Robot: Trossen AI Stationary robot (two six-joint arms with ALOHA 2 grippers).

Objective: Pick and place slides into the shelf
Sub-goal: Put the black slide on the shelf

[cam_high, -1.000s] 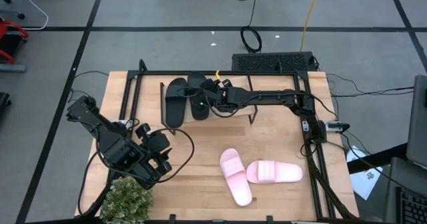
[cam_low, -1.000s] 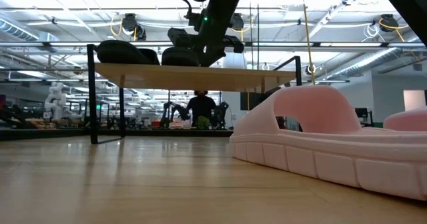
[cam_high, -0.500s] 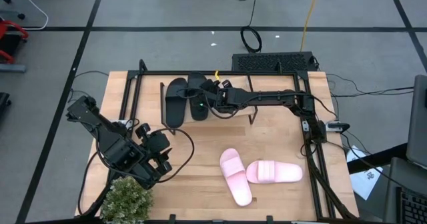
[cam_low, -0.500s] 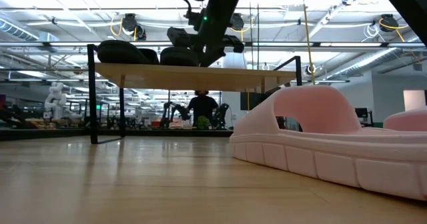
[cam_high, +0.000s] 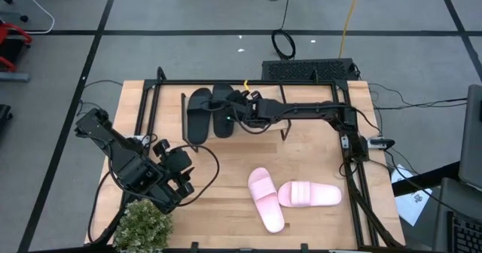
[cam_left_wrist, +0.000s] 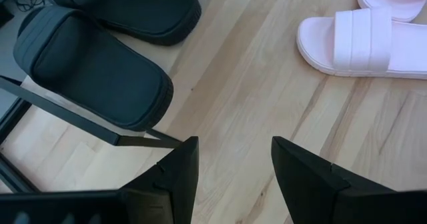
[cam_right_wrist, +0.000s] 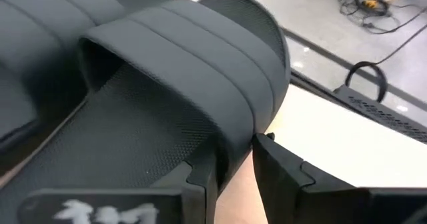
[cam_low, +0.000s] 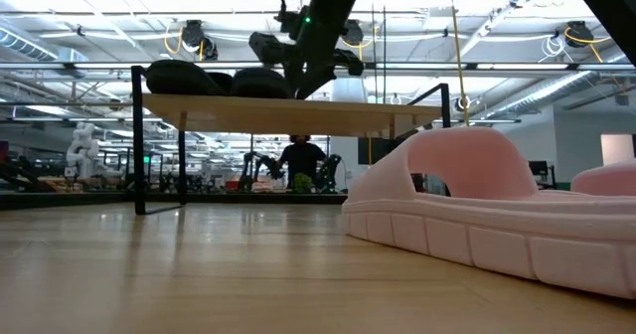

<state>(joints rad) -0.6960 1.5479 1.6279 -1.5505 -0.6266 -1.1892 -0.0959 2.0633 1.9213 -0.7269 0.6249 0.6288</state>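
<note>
- We find two matte black slides side by side on the light plank top of the shelf [cam_high: 301, 96], at its left end: the first black slide [cam_high: 198, 114] lies free, and the second black slide [cam_high: 224, 110] lies just beside it, on the right-arm side.
- The right gripper [cam_right_wrist: 235, 159] is narrowly parted and pinches the strap edge of the second black slide, one finger inside the strap and one outside. The strap is wide and ribbed, the footbed finely textured.
- The two pale pink slides lie on the table [cam_high: 316, 159] in front of the shelf, touching toe to side: one pink slide [cam_high: 266, 199] angled, the other pink slide [cam_high: 309, 195] lying crosswise.
- The left gripper [cam_left_wrist: 230, 167] hangs with its jaws apart and empty over bare wood near the table's front left, beside a green plant [cam_high: 143, 224].
- In the low view a pink slide [cam_low: 497, 215] is cut off at the edge, and the black slides show only as dark humps on the plank.
- We cannot tell whether the held slide rests fully on the plank.
</note>
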